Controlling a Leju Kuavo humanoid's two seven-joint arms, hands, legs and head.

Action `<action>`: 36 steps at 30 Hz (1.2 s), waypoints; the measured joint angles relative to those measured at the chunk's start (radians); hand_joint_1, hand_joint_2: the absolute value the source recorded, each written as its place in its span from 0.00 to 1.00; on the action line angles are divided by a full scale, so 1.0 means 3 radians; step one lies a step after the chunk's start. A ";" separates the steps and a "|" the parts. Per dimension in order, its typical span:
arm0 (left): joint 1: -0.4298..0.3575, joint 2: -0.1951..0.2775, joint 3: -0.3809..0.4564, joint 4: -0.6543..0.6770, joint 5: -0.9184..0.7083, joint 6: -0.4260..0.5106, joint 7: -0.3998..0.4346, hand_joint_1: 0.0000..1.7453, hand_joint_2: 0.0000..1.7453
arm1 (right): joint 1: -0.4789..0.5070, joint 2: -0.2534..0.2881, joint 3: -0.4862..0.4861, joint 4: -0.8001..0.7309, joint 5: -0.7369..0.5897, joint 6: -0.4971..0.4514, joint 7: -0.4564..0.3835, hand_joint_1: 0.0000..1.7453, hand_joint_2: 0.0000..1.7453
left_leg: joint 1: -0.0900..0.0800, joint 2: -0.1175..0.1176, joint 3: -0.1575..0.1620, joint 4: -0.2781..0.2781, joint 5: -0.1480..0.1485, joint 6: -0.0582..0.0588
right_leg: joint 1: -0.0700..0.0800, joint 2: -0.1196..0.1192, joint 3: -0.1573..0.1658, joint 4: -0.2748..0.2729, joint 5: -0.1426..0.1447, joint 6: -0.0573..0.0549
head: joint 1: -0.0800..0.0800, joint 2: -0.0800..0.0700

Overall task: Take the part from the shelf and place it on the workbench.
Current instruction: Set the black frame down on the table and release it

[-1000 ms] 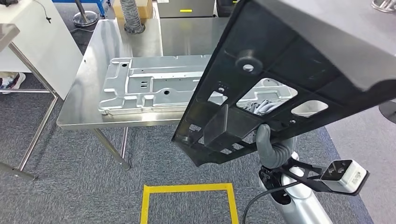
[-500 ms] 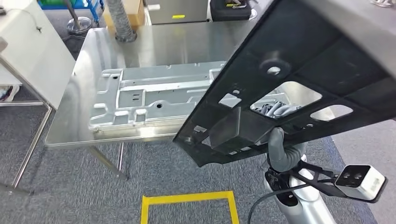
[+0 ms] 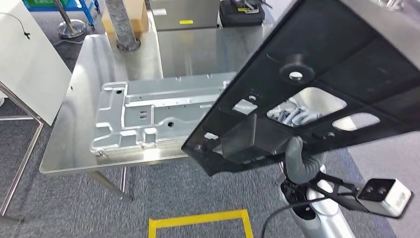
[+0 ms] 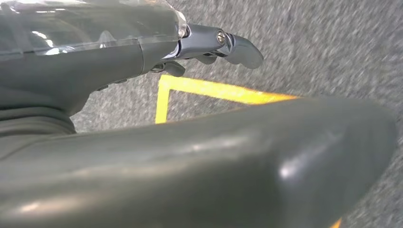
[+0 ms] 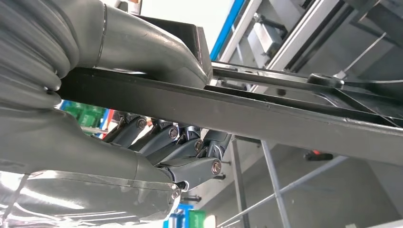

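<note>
A: We have the black part [image 3: 317, 84] up in our right hand [image 3: 297, 158] — thumb on one face of its near edge, the darker fingers [image 5: 190, 147] curled against the other, so the edge is pinched between them; the panel tilts up and away to the right, well above the floor.

B: Why so high and so tilted?

A: We judge it is to keep the long panel clear of the workbench [image 3: 119, 49] edge while we close in; gripped at one edge only, the rest hangs out far from the hand, and a level carry would likely strain the pinch.

B: And the bench itself?

A: It stands ahead and to the left; a stamped silver plate [image 3: 153, 116] already lies flat on its near half, reaching almost to the near edge; the bare steel lies on the far side, behind that plate.

B: So where do we set ours down?

A: Our guess — either on the far bare steel or over the silver plate; from here we cannot tell which is meant.

B: The left hand?

A: Our left hand [image 4: 199, 156] hangs over the grey carpet by the yellow floor tape [image 4: 214, 90]; it holds nothing, and it is open, its fingers extended; we think it is kept low to stay out of the panel's way.

B: What could go wrong?

A: The far corner hides much of the bench from us; it could clip the plate or the bench as we lower.
</note>
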 joint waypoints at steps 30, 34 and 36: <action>0.0016 0.0044 0.0108 0.0001 -0.0009 -0.0020 -0.0020 0.00 0.00 | 0.0139 0.0104 -0.0006 -0.0283 0.0259 -0.0275 0.0001 1.00 1.00 | -0.0019 0.0012 0.0026 -0.0005 -0.0021 -0.0005 | 0.0030 -0.0045 -0.0010 -0.0085 0.0073 -0.0042 | 0.0005 0.0000; 0.0013 0.0044 0.0123 0.0001 -0.0003 0.0001 -0.0025 0.00 0.00 | 0.0211 0.0104 -0.0078 -0.0334 0.0518 -0.0596 0.0015 1.00 1.00 | -0.0021 0.0011 0.0073 -0.0010 -0.0060 0.0028 | 0.0014 -0.0054 -0.0478 0.0679 -0.0222 -0.0002 | 0.0025 0.0000; 0.0020 0.0044 0.0141 0.0001 -0.0002 0.0017 -0.0022 0.00 0.00 | 0.0252 0.0092 -0.0123 -0.0336 0.0903 -0.0999 0.0163 1.00 1.00 | -0.0024 0.0006 0.0110 -0.0010 -0.0092 0.0025 | 0.0012 -0.0054 -0.0526 0.0618 -0.0099 -0.0009 | 0.0026 0.0000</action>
